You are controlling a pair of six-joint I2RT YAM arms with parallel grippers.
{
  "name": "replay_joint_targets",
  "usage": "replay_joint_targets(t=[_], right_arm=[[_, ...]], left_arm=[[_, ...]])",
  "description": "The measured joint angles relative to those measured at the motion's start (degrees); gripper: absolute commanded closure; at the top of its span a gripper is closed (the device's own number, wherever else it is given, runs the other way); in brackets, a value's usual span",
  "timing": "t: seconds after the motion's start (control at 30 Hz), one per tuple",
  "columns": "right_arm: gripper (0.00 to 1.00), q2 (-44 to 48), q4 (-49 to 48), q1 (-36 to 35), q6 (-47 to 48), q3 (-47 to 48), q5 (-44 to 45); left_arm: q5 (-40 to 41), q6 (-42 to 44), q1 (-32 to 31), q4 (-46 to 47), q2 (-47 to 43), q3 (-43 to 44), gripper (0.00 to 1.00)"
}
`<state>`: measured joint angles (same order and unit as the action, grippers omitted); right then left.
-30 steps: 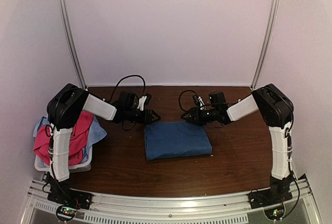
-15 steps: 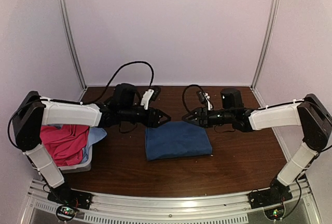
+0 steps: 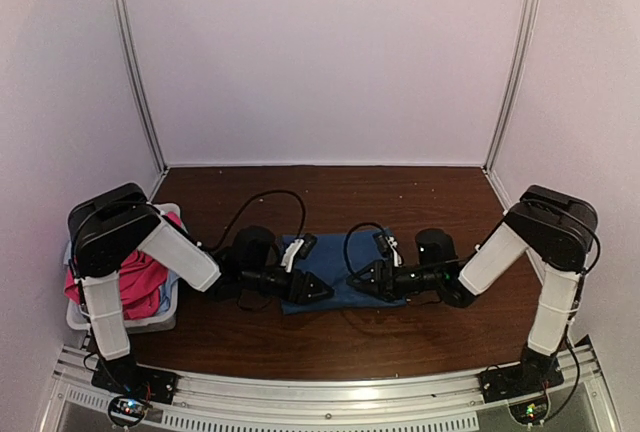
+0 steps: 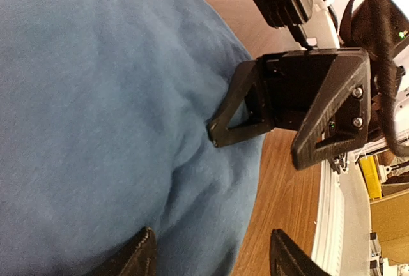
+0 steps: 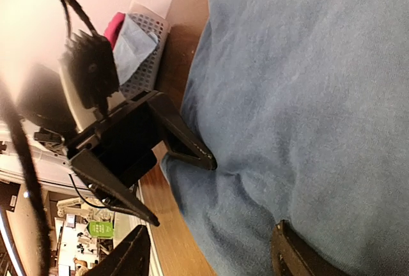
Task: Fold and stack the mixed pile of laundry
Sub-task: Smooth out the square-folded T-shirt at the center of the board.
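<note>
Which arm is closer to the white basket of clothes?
Left. The left arm rises right beside the white basket; the right arm stands across the table, beyond the blue T-shirt.

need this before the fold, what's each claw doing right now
left claw: open over the dark blue cloth T-shirt edge, holding nothing
right claw: open, holding nothing
</note>
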<state>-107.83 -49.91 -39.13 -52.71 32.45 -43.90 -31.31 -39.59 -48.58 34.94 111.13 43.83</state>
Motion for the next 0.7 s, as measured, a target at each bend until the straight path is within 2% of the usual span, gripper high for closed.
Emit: replay_joint_targets(t=[0.17, 0.3, 0.4, 0.53, 0.63, 0.7], right_arm=[[0.35, -3.43, -16.70, 0.61, -6.05, -6.19, 0.46], [0.37, -3.52, -19.69, 1.44, -8.44, -7.56, 0.42], [0.35, -1.31, -16.41, 2.10, -9.11, -7.41, 0.42], [0.31, 7.26, -7.17, 2.25, -8.22, -7.08, 0.46], [0.31, 14.27, -1.57, 1.84, -7.08, -6.03, 0.37], [0.31, 16.81, 0.85, 1.33, -6.67, -5.03, 0.20]], left_arm=[[-1.40, -2.60, 3.82, 9.86, -0.39, -6.95, 0.38], [-2.25, -2.14, 6.45, 8.61, -1.64, -7.39, 0.38], [-1.53, -0.20, 7.50, 2.73, -3.72, -6.01, 0.37], [1.14, 2.89, 7.58, -9.42, -10.43, -4.09, 0.34], [2.16, 4.22, 4.74, -16.85, -15.96, -1.03, 0.33], [1.88, 4.26, 1.88, -18.16, -17.57, 0.96, 0.33]])
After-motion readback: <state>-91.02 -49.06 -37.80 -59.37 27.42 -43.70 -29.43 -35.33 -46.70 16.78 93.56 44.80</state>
